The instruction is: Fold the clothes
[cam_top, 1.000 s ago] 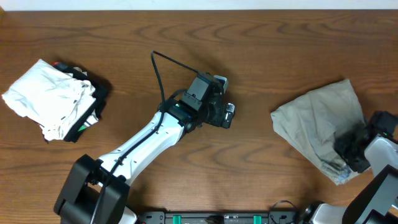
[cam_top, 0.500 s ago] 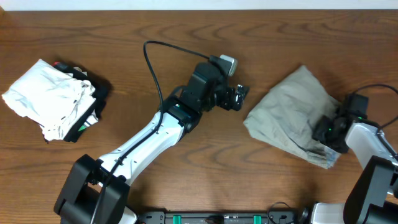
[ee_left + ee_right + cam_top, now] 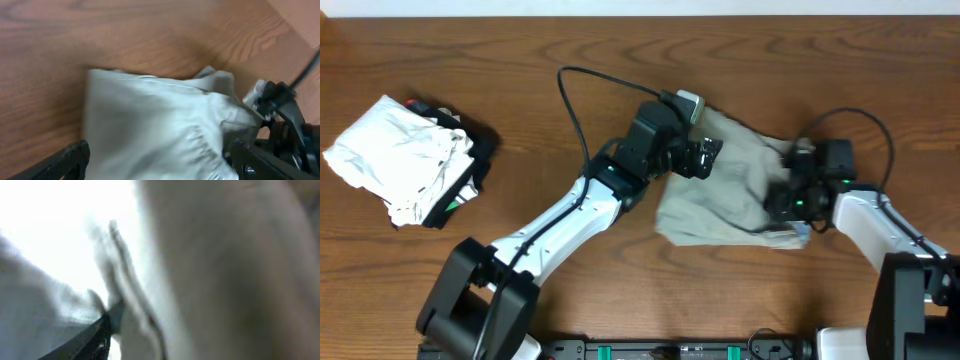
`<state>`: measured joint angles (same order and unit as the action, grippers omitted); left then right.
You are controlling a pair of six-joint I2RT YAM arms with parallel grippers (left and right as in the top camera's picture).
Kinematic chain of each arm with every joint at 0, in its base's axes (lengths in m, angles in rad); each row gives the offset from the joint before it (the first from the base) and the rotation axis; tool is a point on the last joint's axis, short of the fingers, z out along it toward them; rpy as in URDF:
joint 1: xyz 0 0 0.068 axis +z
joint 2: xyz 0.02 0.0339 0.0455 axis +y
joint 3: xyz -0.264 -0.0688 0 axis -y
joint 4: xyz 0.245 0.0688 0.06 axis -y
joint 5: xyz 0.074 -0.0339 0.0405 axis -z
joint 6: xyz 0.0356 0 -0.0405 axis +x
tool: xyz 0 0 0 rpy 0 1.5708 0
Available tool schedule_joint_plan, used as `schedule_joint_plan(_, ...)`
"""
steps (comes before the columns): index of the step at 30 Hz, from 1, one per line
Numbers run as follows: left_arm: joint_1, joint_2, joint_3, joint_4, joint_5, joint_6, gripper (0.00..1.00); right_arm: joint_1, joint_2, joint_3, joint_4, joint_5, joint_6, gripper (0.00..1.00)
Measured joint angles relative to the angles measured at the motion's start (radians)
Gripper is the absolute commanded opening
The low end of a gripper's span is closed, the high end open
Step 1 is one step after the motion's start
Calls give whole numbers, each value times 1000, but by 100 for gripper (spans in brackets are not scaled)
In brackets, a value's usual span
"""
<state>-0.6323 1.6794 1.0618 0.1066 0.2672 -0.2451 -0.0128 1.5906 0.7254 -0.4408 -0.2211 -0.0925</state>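
The clothes (image 3: 720, 205), a pale khaki-green garment, lie crumpled right of the table's centre. My left gripper (image 3: 705, 157) hovers over their upper left part. In the left wrist view its fingers (image 3: 70, 160) stand wide open, with the cloth (image 3: 150, 130) spread below and between them. My right gripper (image 3: 788, 203) sits on the garment's right side. The right wrist view is filled with blurred cloth (image 3: 215, 270). Only one dark finger (image 3: 95, 340) shows there, so the jaws' state is hidden.
A white garment (image 3: 395, 155) lies on a black garment (image 3: 470, 165) at the far left. The left arm's black cable (image 3: 570, 100) loops over the table. My right arm's wrist (image 3: 282, 107) shows at the right of the left wrist view.
My right gripper has dragged the khaki garment left, from the right edge towards the centre. My left gripper swung right and now stands over the garment's upper left part.
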Motion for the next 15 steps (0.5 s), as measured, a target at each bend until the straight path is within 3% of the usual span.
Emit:
schedule_joint_plan(9, 0, 56, 0, -81, 0, 42, 92, 62, -6, 25, -35, -117, -3, 71)
schedule_joint_plan(15, 0, 86, 0, -132, -21, 68, 92, 37, -127, 142, -181, 90, 137, 71)
